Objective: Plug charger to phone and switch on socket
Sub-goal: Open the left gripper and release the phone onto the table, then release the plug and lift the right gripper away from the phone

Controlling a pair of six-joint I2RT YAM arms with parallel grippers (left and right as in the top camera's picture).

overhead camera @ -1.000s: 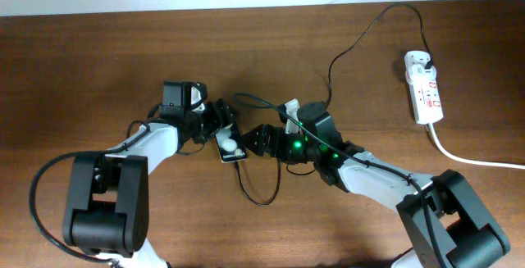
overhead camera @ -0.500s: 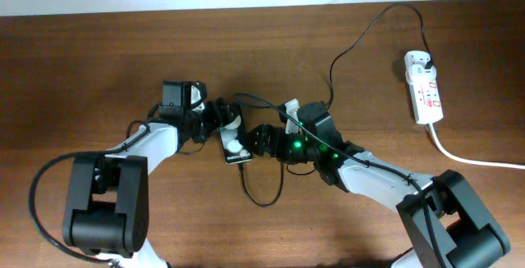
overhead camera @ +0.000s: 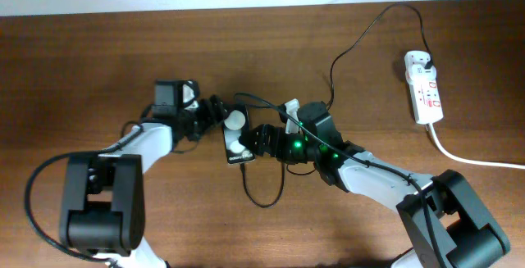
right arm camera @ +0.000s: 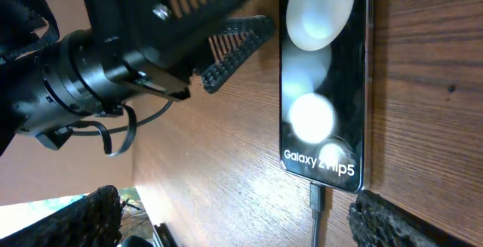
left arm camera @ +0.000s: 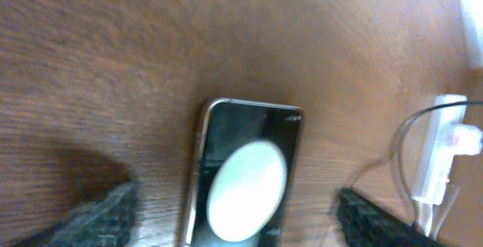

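Flat and screen up near the middle of the tabletop: phone, two round glares on the glass. Plugged into its near end: connector of the charger, cable looping toward the near edge, then away to the socket by the right edge, well apart. Just beside the phone's far left corner: left gripper, fingers apart, clamping nothing. Just beside its right side: right gripper, fingers spread wide, holding nothing.
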